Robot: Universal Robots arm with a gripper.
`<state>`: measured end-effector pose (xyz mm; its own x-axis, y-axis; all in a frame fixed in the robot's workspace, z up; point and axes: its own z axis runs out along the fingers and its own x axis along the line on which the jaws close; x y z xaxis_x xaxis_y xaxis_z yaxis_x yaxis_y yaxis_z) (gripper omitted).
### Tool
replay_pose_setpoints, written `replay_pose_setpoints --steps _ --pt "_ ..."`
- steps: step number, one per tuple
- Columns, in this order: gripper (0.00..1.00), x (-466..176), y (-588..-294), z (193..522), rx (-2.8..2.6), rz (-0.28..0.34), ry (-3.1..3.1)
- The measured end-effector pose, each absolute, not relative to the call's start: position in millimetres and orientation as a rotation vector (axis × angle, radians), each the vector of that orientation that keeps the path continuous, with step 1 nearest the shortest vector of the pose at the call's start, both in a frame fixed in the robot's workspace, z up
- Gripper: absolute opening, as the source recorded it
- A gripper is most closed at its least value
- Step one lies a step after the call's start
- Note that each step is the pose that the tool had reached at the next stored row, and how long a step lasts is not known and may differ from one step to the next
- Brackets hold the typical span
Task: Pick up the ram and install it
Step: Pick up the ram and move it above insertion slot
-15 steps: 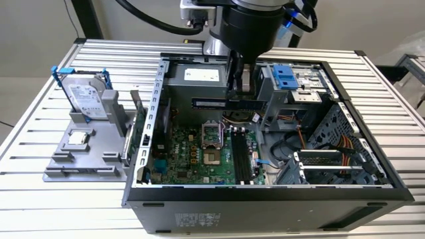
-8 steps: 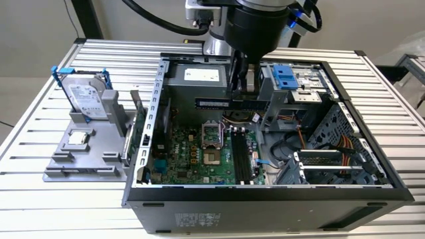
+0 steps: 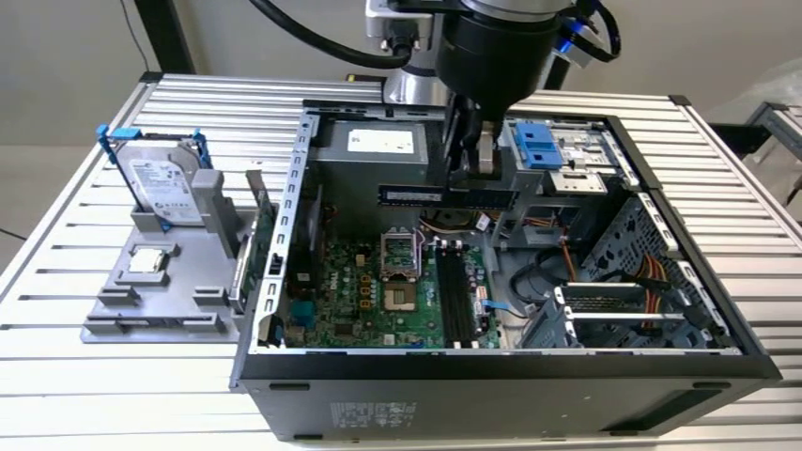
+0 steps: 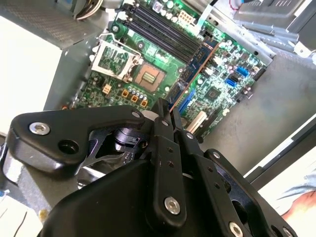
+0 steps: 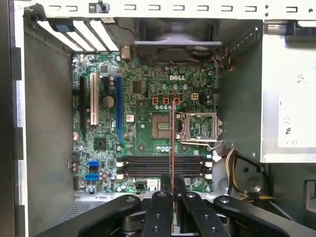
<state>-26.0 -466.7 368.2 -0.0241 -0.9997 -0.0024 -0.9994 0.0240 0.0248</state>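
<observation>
Black fingers (image 5: 183, 197) clamped on ram (image 3: 411, 194); gripper (image 3: 482, 188) hangs over open computer case (image 3: 501, 362); memory slots (image 5: 163, 165) below fingertips, ram not yet seated.

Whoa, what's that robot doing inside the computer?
The robot arm is reaching into the open computer case. Its jaws are shut on the ram, a long thin stick, and hold it in the air above the motherboard. The long black memory slots are empty, so the ram is not yet in. Outside the case, a hard drive stands on a grey holder.
</observation>
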Motion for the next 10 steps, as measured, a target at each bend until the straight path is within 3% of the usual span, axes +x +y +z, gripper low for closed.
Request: replay_pose_setpoints --steps 10 --pt "0.0 -12.4 -466.7 368.2 2.18 -0.03 -2.24"
